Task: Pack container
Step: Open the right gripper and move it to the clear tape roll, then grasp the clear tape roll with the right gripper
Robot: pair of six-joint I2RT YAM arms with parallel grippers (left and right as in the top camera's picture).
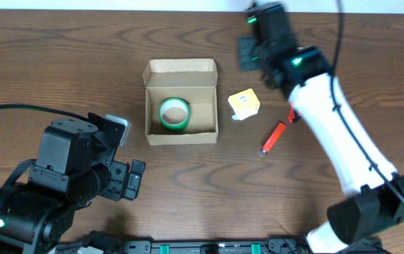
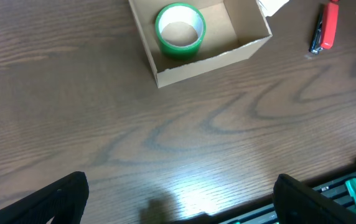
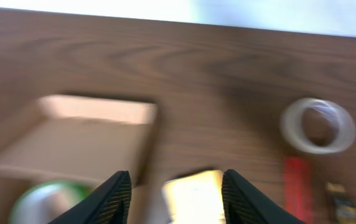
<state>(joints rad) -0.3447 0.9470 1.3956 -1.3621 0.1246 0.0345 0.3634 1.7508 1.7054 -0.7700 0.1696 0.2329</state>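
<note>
The container [image 1: 181, 102] sat open on the desk [image 1: 61, 63], a little left of centre in the overhead view, its flap lid folded back toward the top of the frame. A green tape roll [image 1: 175, 114] lay flat inside it, toward its lower left corner. Just right of the box lay a yellow object [image 1: 245, 104], and further right and lower a red item [image 1: 273, 137].

The left pincer [image 2: 178, 208] hung released, fingers spread wide at the bottom corners of its wrist view, with only bare desk between them.

The right pincer [image 3: 175, 196] was parted and grasped nothing, though its view was blurred. A clear tape roll [image 3: 318, 124] showed at that frame's right.
</note>
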